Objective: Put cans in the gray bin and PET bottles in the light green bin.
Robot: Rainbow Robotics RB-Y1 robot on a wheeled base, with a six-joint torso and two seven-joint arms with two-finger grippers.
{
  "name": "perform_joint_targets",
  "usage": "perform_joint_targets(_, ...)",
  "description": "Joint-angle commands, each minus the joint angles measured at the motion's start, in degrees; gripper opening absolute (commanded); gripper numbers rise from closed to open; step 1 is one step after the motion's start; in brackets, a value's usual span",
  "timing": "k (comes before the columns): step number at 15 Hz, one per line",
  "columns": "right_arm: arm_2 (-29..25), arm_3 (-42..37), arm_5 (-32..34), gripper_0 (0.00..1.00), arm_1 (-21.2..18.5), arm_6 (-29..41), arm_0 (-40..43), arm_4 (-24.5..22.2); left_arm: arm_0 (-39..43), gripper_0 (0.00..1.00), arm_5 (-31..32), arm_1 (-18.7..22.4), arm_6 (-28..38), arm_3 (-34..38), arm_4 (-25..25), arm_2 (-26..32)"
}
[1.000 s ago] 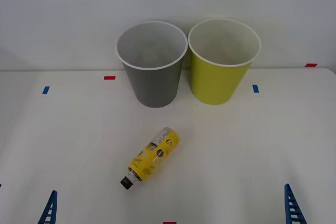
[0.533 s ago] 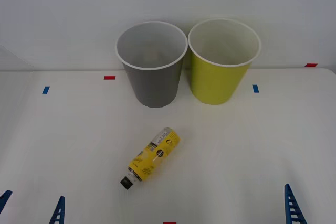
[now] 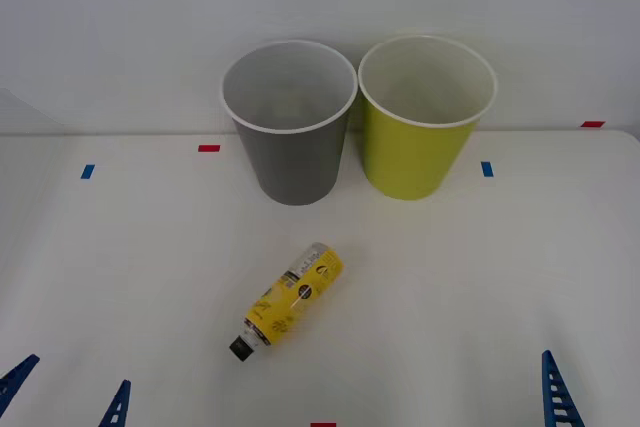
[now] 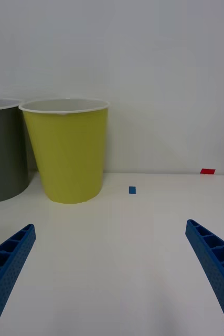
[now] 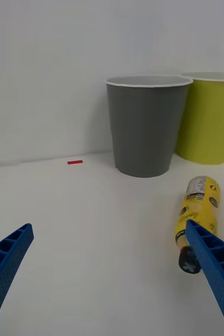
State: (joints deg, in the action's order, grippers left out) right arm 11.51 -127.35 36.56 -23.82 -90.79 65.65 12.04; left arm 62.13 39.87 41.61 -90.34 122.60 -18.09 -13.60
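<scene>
Your left hand (image 3: 68,399) hung at about 7 o'clock above the counter (image 3: 480,277), at the near edge, its two blue ribbed fingers (image 5: 7,262) spread well apart with nothing between them. From its wrist camera you had the left hand (image 5: 112,273) well above the white surface, and one finger overlapped the cap end of the PET bottle (image 5: 198,218) in that picture; whether it touched the bottle, you could not tell.

Moving rightward, the PET bottle (image 3: 288,299) lay on its side near the middle of the counter, slightly toward 6 o'clock, well apart from both bins. Its black cap pointed toward 7 o'clock and its base toward 1 o'clock, the yellow label facing up.

Beyond it, at about 12 o'clock, the gray bin (image 3: 293,157) stood upright against the back wall. Just beside it at 1 o'clock stood the light green bin (image 3: 415,152), also upright, the two rims close together; you could not tell if they touched. You saw both again from the wrists, the gray bin (image 5: 143,131) and the light green bin (image 4: 67,152).

Small red and blue tape marks (image 3: 208,148) dotted the counter along the back.

Your right hand (image 4: 112,273) waited at about 5 o'clock, one finger (image 3: 556,392) showing at the near edge, its fingers wide apart and holding nothing.
</scene>
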Motion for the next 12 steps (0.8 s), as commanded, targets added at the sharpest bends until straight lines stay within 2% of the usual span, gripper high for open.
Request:
perform_joint_targets(1,0.0,0.0,0.0,1.0,0.0,0.0,0.0,0.0,-3.9,1.0,-3.6,5.8,-1.2,0.1,-0.8,-2.8)
perform_joint_targets(5,0.0,0.0,0.0,1.0,0.0,0.0,0.0,0.0,-9.7,1.0,-7.1,11.1,-2.5,0.1,-1.3,-6.2)
perform_joint_targets(7,0.0,0.0,0.0,1.0,0.0,0.0,0.0,0.0,-12.0,1.0,-8.4,12.4,-3.0,0.1,-1.7,-7.2)
perform_joint_targets(12,0.0,0.0,0.0,1.0,0.0,0.0,0.0,0.0,-18.5,1.0,-24.1,12.6,-3.8,6.0,-2.0,-7.4)
